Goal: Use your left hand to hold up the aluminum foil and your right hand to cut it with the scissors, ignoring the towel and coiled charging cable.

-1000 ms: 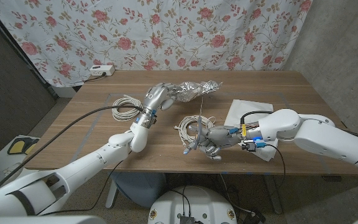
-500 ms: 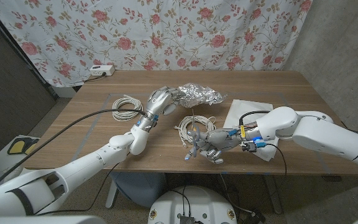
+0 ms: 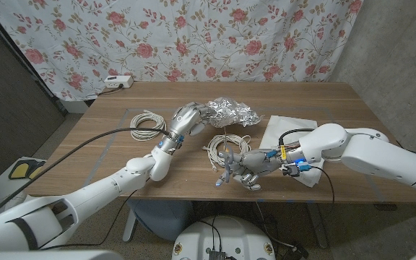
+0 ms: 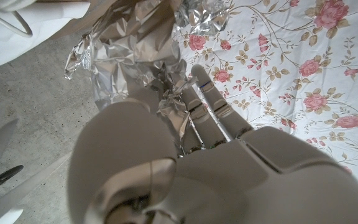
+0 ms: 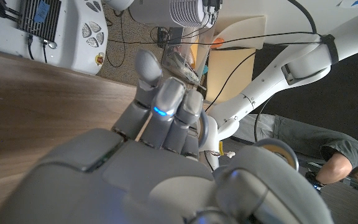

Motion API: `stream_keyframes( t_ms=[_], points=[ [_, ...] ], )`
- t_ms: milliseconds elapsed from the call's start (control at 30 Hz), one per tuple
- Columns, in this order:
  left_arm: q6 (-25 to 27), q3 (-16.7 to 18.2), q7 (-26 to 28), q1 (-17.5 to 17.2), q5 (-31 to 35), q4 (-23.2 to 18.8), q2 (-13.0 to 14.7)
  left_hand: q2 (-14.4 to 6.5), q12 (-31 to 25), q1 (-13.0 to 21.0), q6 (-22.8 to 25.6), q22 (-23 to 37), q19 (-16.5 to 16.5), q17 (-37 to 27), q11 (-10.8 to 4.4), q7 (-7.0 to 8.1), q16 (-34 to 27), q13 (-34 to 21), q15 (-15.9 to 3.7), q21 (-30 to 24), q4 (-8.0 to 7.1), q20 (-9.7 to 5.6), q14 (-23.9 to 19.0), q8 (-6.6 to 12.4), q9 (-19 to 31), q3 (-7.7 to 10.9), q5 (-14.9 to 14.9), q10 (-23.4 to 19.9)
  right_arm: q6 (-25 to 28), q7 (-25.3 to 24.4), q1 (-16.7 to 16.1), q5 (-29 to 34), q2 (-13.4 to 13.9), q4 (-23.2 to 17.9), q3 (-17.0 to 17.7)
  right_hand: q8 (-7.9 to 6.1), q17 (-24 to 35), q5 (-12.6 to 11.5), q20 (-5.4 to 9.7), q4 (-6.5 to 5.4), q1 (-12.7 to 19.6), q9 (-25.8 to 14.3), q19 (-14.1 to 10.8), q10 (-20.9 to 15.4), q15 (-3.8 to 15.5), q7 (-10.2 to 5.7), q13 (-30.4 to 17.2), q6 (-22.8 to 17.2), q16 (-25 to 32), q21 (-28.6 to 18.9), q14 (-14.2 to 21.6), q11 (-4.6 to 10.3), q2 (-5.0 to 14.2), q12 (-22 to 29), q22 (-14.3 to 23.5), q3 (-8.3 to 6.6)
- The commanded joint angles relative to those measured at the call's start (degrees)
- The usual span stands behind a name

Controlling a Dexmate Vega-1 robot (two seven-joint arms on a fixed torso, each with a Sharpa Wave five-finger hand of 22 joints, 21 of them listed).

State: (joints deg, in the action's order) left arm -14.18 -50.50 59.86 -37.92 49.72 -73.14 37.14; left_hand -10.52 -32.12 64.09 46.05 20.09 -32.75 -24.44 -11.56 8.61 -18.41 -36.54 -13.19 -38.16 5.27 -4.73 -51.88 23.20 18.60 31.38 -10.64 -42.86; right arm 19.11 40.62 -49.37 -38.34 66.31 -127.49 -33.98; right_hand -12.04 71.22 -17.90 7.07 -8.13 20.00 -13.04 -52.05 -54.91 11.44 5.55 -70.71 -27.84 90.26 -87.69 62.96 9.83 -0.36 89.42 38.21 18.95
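Head view: aluminum foil (image 3: pixel 231 112) gripped in left fingers (image 3: pixel 193 112).

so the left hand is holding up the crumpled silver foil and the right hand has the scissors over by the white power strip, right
Not quite. The left hand does hold up the crumpled silver aluminum foil, but the right hand has the scissors near the table's front edge, beside the coiled white charging cable, not by the white power strip at the far left corner. The head view shows this.

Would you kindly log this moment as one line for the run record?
left hand: holds foil up | right hand: holds scissors, apart from foil | cut: not started
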Motion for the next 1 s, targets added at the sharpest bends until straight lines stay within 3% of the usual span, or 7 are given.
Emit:
stream_keyframes(
  t_ms=[33, 333, 1000],
  points=[
    [0.55, 0.47, -0.69, -0.83, -0.90, -0.74, 0.62, -0.10, -0.02, -0.52, 0.21, 0.12, -0.03, -0.07, -0.17, 0.20, 0.22, -0.13, -0.36, -0.37, -0.01, -0.04, -0.28, 0.25, 0.19, 0.19, -0.30, -0.03, -5.44, -1.15, -3.83, -4.21, 0.53, 1.75, 2.84, -0.45, 0.07, -0.51, 1.33, 0.03, 0.25, 0.00, -0.03, 0.05, 0.55, 5.36, -0.12, -3.19, -0.01, 0.23, 0.29, 0.44, -0.35, 0.35, 0.08, 0.32],
    [0.31, 0.12, -0.93, -0.60, -0.46, -0.50, 0.36, -0.02, 0.13, -0.59, 0.11, 0.11, 0.00, -0.07, -0.16, 0.28, 0.38, -0.12, -0.37, -0.78, 0.03, -0.06, -0.53, 0.29, 0.14, 0.20, -0.29, -0.12, -9.17, -2.64, -6.84, -6.14, 1.16, 2.01, 4.83, -0.53, 0.07, -0.96, 1.22, -0.02, -0.38, 0.04, 0.02, 0.07, 0.56, 5.16, -0.14, -3.30, -0.01, 0.42, -0.01, 0.47, -1.87, 0.43, 0.38, 0.60],
    [-2.07, -0.64, 1.10, -0.81, 1.06, -1.58, 0.73, 0.07, 0.69, -0.95, 0.03, 0.00, 0.37, 0.13, -0.23, 0.35, 1.16, 0.04, -0.30, -1.63, -0.08, -0.42, -0.49, 0.45, 0.03, 0.31, -0.33, -0.07, -7.39, -1.36, -5.81, -5.25, 1.15, 1.51, 4.15, -0.68, 0.06, -1.55, 1.19, 0.30, 0.77, 0.04, -0.02, -0.10, 0.57, 5.06, -0.14, -3.74, 0.03, 0.27, 0.19, 0.48, -1.54, 0.44, 0.85, 0.07]
  ],
)
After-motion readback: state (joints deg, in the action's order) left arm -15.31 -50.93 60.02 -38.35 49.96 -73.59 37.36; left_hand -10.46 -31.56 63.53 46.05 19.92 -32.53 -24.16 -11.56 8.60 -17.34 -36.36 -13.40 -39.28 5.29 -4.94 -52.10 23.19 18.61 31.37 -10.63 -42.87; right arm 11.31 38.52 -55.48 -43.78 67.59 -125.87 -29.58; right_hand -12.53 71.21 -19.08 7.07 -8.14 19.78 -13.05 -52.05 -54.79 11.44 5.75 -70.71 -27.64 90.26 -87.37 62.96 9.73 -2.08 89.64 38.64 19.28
